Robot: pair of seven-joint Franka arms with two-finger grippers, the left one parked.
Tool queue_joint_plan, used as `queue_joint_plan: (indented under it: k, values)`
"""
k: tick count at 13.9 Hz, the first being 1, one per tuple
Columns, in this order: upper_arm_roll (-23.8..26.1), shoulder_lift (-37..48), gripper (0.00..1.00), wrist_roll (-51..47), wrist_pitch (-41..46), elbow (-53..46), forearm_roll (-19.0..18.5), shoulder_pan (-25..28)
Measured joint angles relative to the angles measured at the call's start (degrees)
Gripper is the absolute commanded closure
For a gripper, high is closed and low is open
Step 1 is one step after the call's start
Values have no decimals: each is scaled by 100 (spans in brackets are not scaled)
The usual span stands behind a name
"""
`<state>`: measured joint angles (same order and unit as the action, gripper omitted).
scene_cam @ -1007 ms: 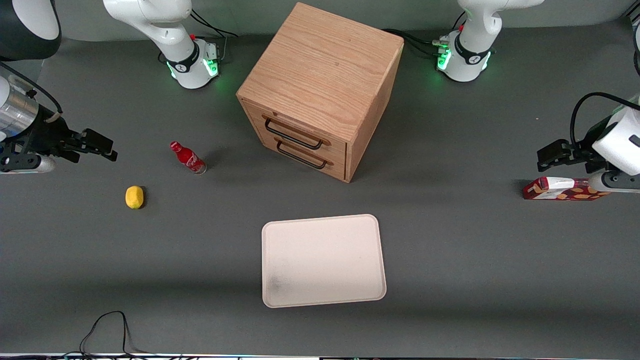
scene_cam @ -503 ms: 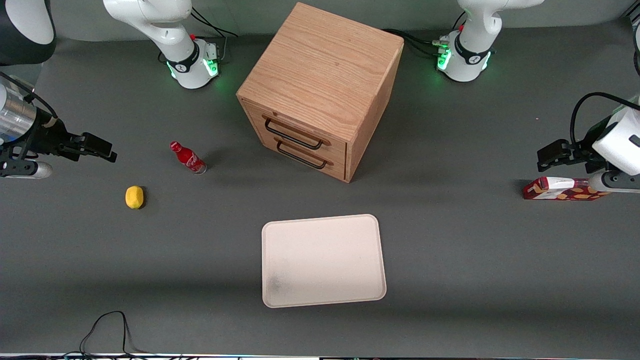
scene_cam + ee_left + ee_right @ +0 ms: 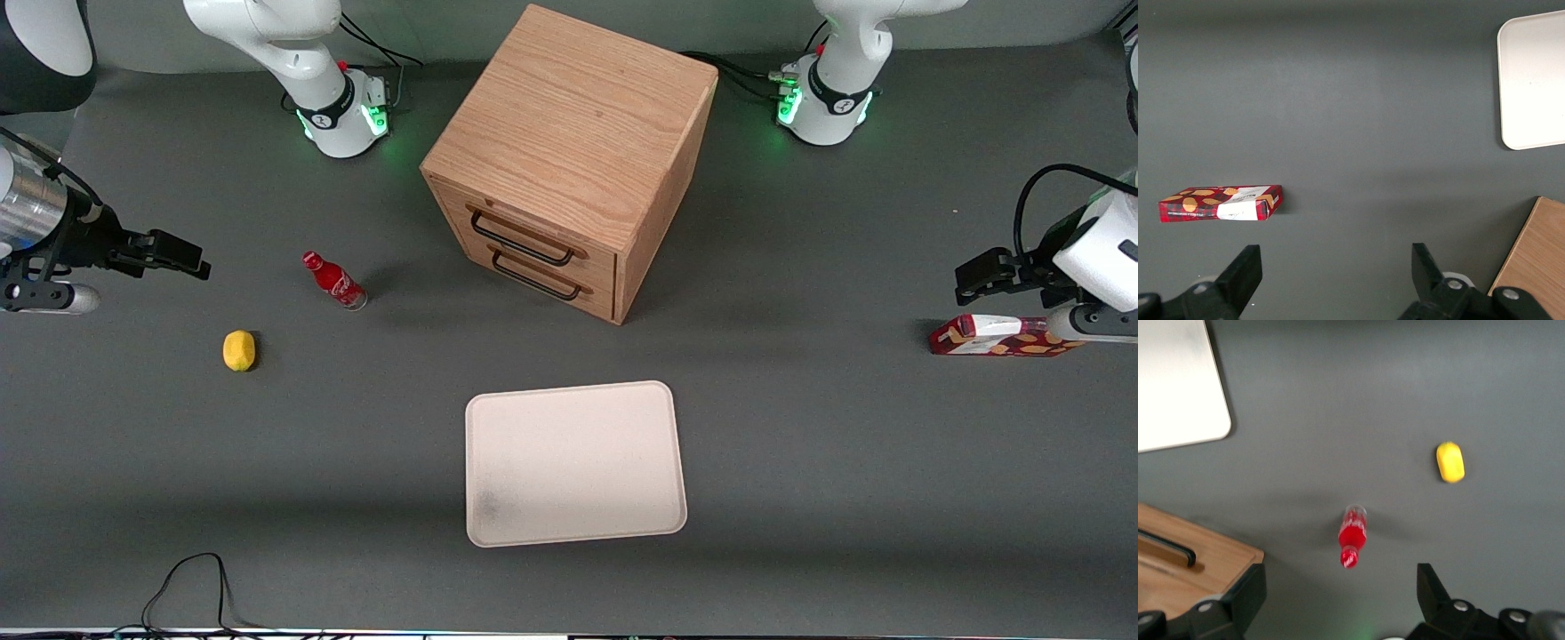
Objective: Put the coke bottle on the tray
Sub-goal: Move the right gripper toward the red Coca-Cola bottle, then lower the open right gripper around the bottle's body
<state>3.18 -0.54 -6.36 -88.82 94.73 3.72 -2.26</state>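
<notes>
The coke bottle (image 3: pixel 333 281), small, red, with a red cap and a clear base, stands upright on the grey table beside the wooden cabinet (image 3: pixel 569 160). It also shows in the right wrist view (image 3: pixel 1352 537). The cream tray (image 3: pixel 573 462) lies flat nearer the front camera than the cabinet, and one corner of it shows in the right wrist view (image 3: pixel 1178 393). My gripper (image 3: pixel 191 264) hangs high above the table toward the working arm's end, well apart from the bottle. Its fingers (image 3: pixel 1248 597) are open wide and hold nothing.
A yellow lemon (image 3: pixel 238 349) lies on the table nearer the front camera than the bottle. The cabinet has two shut drawers with black handles (image 3: pixel 524 253). A flat red snack box (image 3: pixel 1000 336) lies at the parked arm's end. A black cable (image 3: pixel 191 587) loops at the table's near edge.
My gripper has shifted slightly, staying at the same height, and still points toward the bottle. The bottle, lemon and tray have not moved.
</notes>
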Motion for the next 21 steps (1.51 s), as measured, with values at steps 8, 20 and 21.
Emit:
queue_joint_plan:
  k: [8,20,21]
  values:
    - [40,326,0,-96,169,296,-202,557]
    - [22,2359,0,-124,-1984,4094,-213,656]
    - [22,2301,0,-124,-2273,4312,-213,656]
